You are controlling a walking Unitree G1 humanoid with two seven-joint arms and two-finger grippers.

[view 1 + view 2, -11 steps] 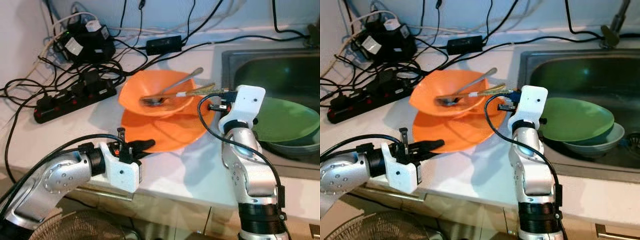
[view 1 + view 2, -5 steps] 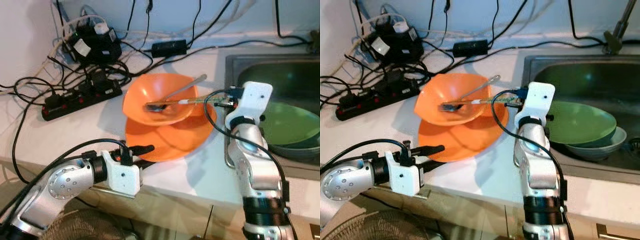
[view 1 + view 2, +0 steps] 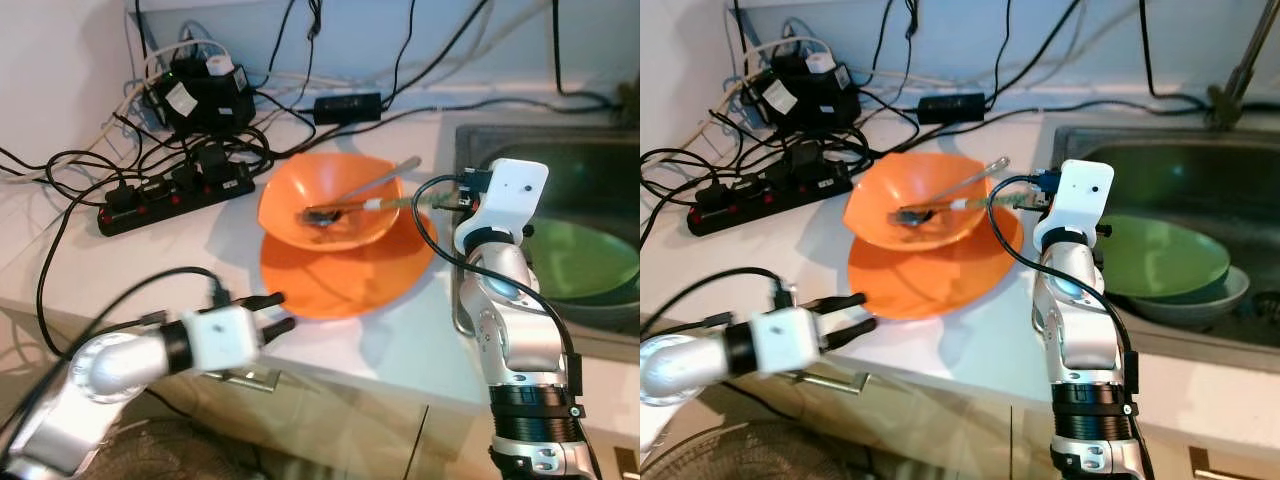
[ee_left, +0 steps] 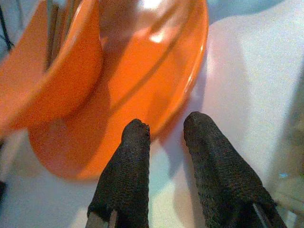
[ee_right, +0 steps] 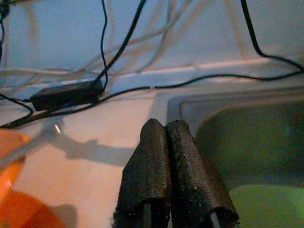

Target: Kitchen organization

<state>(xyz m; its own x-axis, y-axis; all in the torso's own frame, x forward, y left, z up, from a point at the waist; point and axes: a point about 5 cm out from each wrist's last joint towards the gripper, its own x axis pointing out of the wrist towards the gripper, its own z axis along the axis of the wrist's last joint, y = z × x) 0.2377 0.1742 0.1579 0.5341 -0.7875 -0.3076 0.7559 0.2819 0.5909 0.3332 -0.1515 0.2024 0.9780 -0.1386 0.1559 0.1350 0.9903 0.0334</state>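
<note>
An orange bowl (image 3: 330, 205) sits on a wide orange plate (image 3: 340, 280) on the white counter. A spoon (image 3: 378, 178) and chopsticks lie in the bowl. My left gripper (image 3: 276, 312) is open, low over the counter, its fingertips just short of the plate's near left rim (image 4: 190, 80). My right gripper (image 5: 165, 124) is shut and held low between the bowl and the sink (image 3: 560, 150), pointing at the back wall. In the sink lies a green plate (image 3: 585, 255) on a grey bowl (image 3: 1230, 290).
A black power strip (image 3: 175, 188), adapters (image 3: 200, 95) and tangled cables crowd the counter's back left. A tap (image 3: 1240, 70) stands behind the sink. The counter's front edge runs just below my left gripper, with a drawer handle (image 3: 830, 378) under it.
The whole view has shifted, so the camera has moved. My left wrist has turned and its fingers still sit by the plate's near rim. The right arm has risen a little.
</note>
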